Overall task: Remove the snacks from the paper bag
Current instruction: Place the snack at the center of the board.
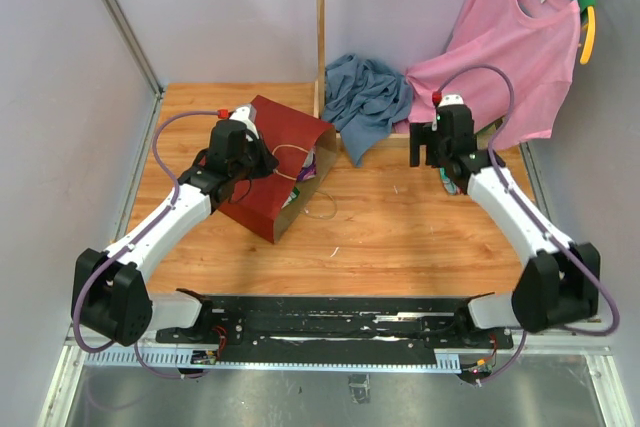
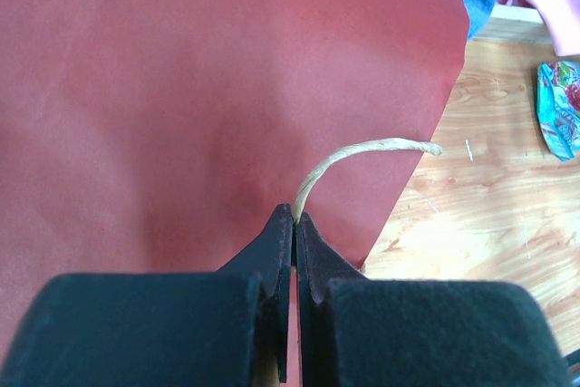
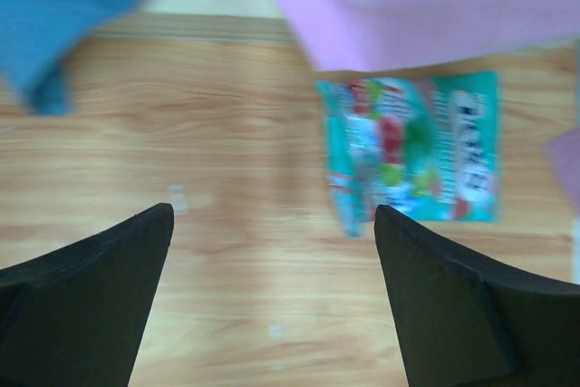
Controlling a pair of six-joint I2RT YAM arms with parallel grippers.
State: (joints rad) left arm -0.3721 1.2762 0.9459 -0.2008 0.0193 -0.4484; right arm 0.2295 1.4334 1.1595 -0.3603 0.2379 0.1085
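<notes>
Wooden table (image 1: pixel 400 237) with two robot arms. Left fingers (image 2: pixel 294 224) pinched shut on a cord handle (image 2: pixel 362 151) of the dark-red paper bag (image 1: pixel 270 162), which lies left of centre, mouth facing right. Right fingers (image 1: pixel 427 157) spread wide, holding nothing, above a teal packet (image 3: pixel 412 147) flat on the table. Behind, a blue cloth (image 1: pixel 365 97) and a pink shirt (image 1: pixel 510 57).

Bright, even overhead light fills the top view, and shadows on the tabletop (image 1: pixel 400 227) are faint. The right wrist view is blurred throughout, the packet (image 3: pixel 412 147) print unreadable. The left wrist view is sharper on the bag (image 2: pixel 181 88), with tabletop glare at 4 o'clock. The left pincer (image 2: pixel 294 224) is soft at 6 o'clock.
</notes>
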